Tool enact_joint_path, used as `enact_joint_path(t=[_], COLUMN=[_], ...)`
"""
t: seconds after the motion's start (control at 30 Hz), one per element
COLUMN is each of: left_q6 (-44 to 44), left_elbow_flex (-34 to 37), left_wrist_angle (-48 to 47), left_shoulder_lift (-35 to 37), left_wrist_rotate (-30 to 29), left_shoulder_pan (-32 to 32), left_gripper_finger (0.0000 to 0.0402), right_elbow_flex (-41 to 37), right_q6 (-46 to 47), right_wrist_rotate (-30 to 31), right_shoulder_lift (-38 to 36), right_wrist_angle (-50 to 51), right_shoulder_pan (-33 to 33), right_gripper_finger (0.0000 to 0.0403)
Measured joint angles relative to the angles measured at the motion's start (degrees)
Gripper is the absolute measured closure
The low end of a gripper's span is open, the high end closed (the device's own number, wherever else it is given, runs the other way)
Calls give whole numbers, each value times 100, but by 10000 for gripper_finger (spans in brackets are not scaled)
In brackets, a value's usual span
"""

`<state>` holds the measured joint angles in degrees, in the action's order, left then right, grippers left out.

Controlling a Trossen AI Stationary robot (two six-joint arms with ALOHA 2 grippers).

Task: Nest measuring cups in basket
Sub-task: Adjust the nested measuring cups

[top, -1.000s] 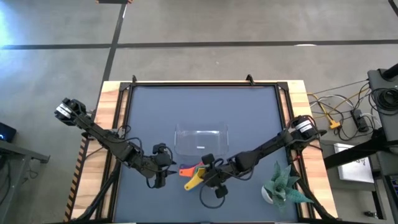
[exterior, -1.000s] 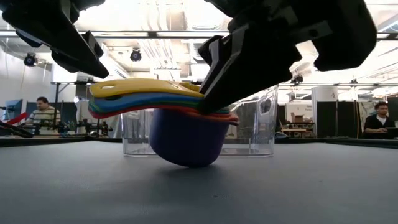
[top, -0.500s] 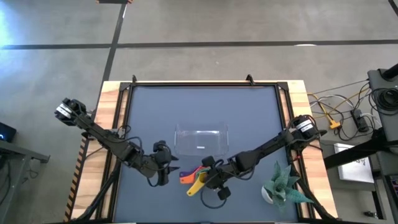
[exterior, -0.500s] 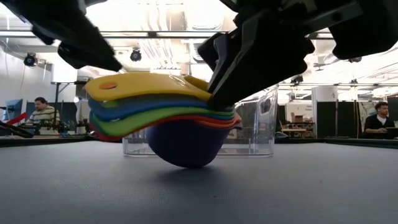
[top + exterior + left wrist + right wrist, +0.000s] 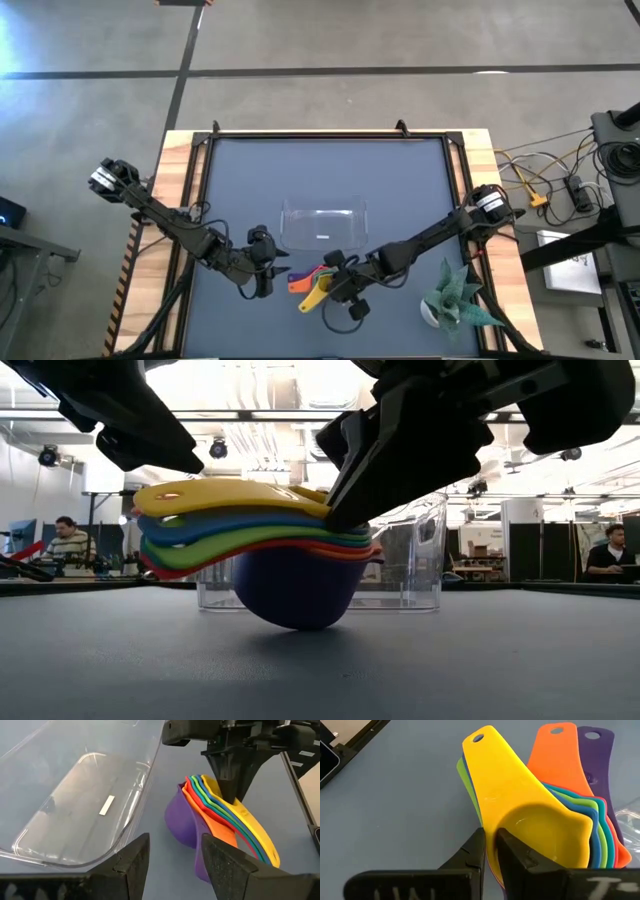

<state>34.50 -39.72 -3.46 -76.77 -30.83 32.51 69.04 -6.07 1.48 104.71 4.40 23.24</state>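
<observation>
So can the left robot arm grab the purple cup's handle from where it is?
Probably yes. The left gripper is open, right beside the stack of nested measuring cups, and the purple cup's handle pokes out toward its fingers. Nothing sits between them. The right gripper holds the yellow cup from the other side.

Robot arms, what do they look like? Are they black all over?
Mostly. The left arm and right arm are thin, dark and jointed, with silvery round caps at the shoulder ends and black cables looping beside them. The left tool has two black, blocky fingers. The right tool has white letters near its base.
</observation>
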Motion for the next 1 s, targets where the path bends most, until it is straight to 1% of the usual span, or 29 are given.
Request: enact_joint_path(t=[0.17, 0.27, 0.4, 0.47, 0.53, 0.6, 0.77, 0.8, 0.9, 1.0], left_q6=[81, 164, 159, 117, 71, 55, 80, 143, 192, 205], left_elbow_flex=[0, 0, 2, 2, 4, 7, 8, 9, 11, 11], left_wrist_angle=[-36, -46, -46, -46, -42, -42, -119, -156, -38, 302], left_shoulder_lift=[0, -2, -2, -2, -2, -2, -9, -47, -309, -739], left_wrist_rotate=[-21, -166, -282, -293, -323, -327, -326, -332, -306, -120], left_shoulder_pan=[0, 0, 2, 22, 71, 106, 161, 162, 162, 146], left_gripper_finger=[239, 239, 240, 248, 266, 292, 380, 390, 394, 400], right_elbow_flex=[0, 0, 0, 0, 0, 0, 2, 2, 2, 4], right_q6=[2, 4, 4, 2, 0, -2, -9, -11, -9, -13], right_wrist_rotate=[0, -1, 2, 2, 2, 3, 6, 6, 6, 10], right_shoulder_lift=[0, 0, 0, 0, 0, -2, -2, -2, -2, -2], right_wrist_angle=[3, 7, 4, 4, 4, 4, 2, 2, 2, -4], right_shoulder_pan=[-1, -1, -1, -1, -1, -1, -1, -1, -1, -1], right_gripper_finger=[358, 351, 349, 350, 351, 351, 351, 351, 351, 351])
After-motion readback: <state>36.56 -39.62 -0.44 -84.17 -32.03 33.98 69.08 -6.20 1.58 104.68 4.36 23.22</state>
